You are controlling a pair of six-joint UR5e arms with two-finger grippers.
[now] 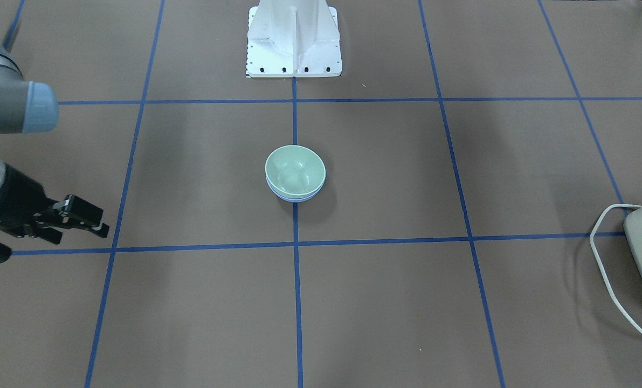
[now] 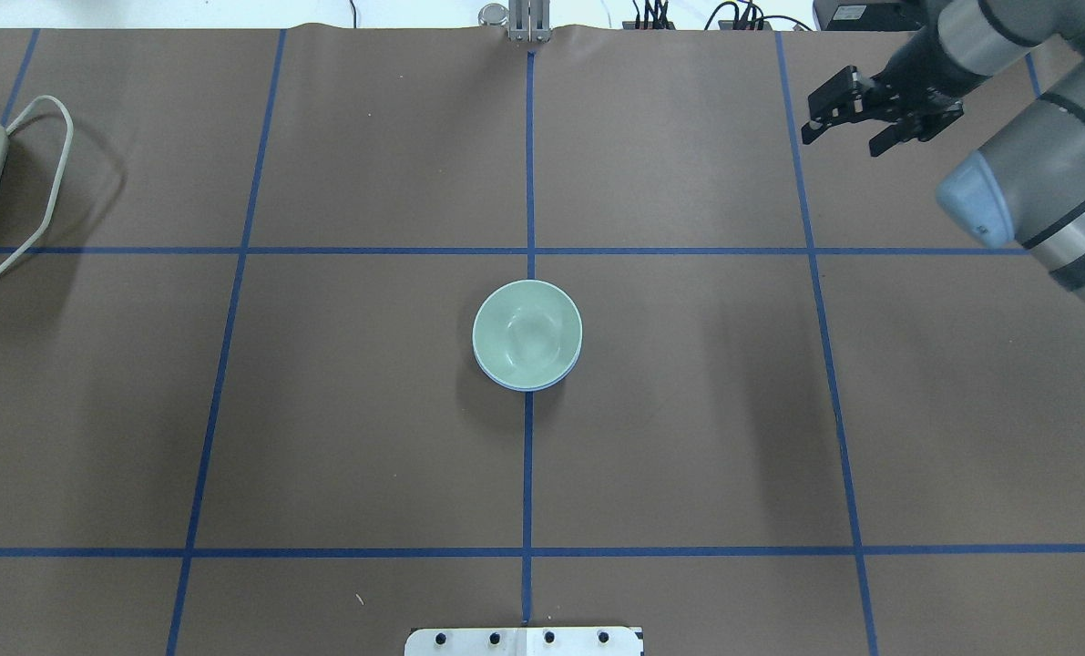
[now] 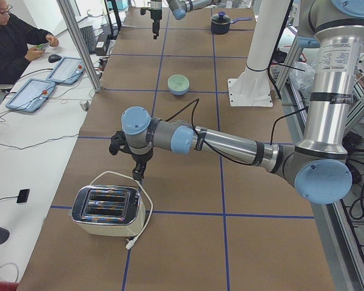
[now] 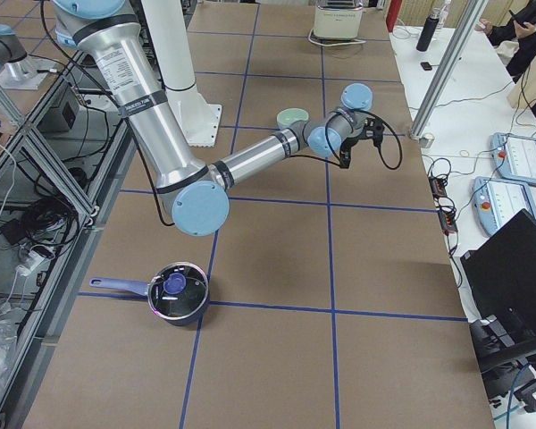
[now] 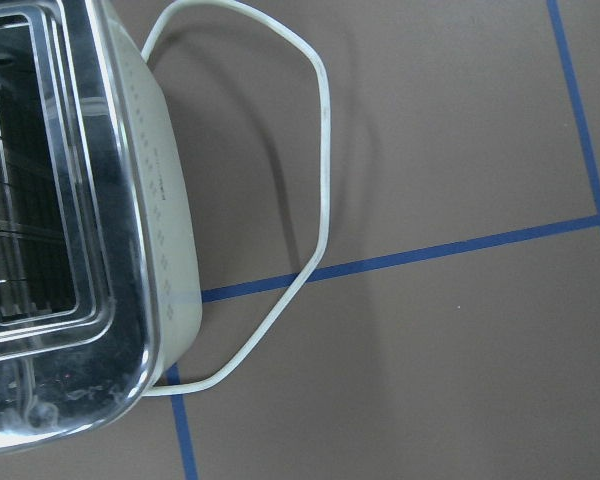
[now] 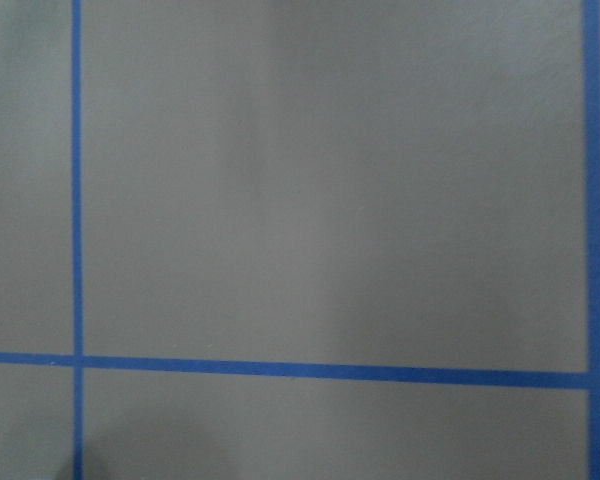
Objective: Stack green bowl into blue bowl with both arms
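Observation:
The green bowl [image 1: 295,170] sits nested inside the blue bowl [image 1: 294,199] at the table's centre; only a thin blue rim [image 2: 526,388] shows under it. The stack also shows in the exterior left view [image 3: 178,83]. My right gripper [image 2: 841,143] is open and empty, far from the bowls, above the table's far right part; it also shows in the front-facing view [image 1: 82,236]. My left gripper [image 3: 136,174] hangs over the table beside the toaster, far from the bowls; it is open.
A cream and chrome toaster [image 3: 106,209] with a white cord [image 5: 320,150] stands at the table's left end. A dark pot with a lid [image 4: 174,290] stands at the right end. The white pedestal base [image 1: 294,43] stands on my side of the bowls.

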